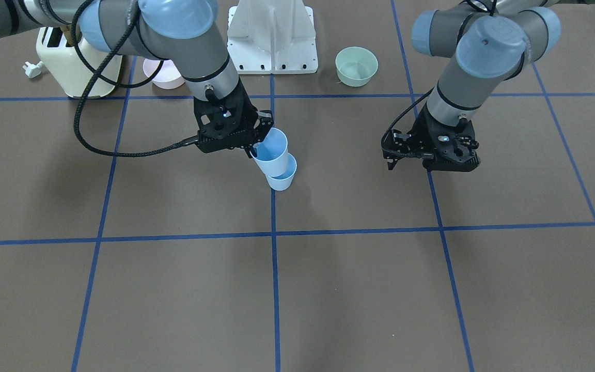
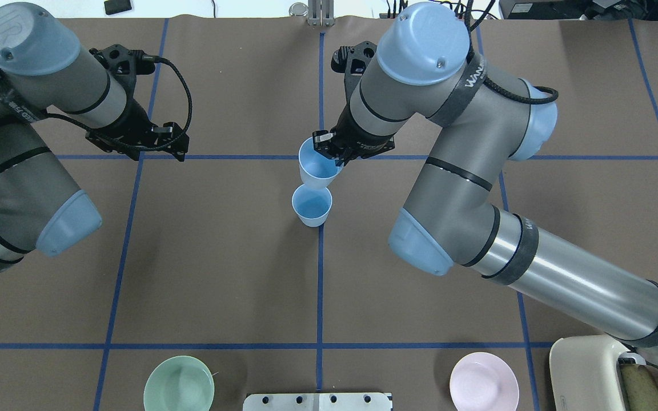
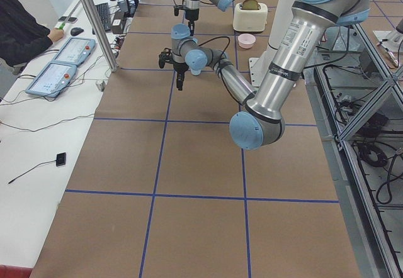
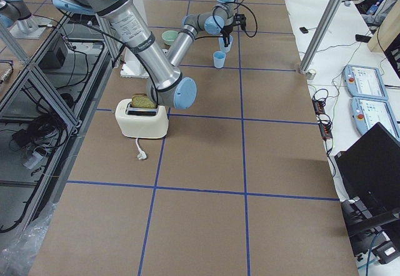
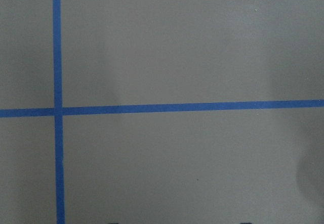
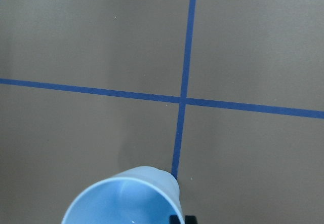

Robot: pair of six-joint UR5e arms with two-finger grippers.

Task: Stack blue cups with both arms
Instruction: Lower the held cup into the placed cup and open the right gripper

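Observation:
One blue cup [image 2: 312,206] stands upright on the table's centre line, also in the front view [image 1: 282,179]. My right gripper [image 2: 329,157] is shut on the rim of the second blue cup [image 2: 317,168] and holds it tilted in the air, just past the standing cup on the side away from the robot. In the front view the held cup [image 1: 272,150] overlaps the standing cup's rim. The right wrist view shows the held cup [image 6: 126,198] at its bottom edge. My left gripper [image 2: 135,142] hangs over bare table, empty and well apart from both cups. Its fingertips sit wide apart at the bottom edge of the left wrist view.
A cream toaster [image 1: 70,67] with a loose plug [image 1: 32,68], a pink bowl [image 1: 166,75] and a mint-green bowl [image 1: 356,66] stand along the robot's side, beside the white pedestal [image 1: 271,36]. Blue tape lines cross the brown table [image 1: 359,289].

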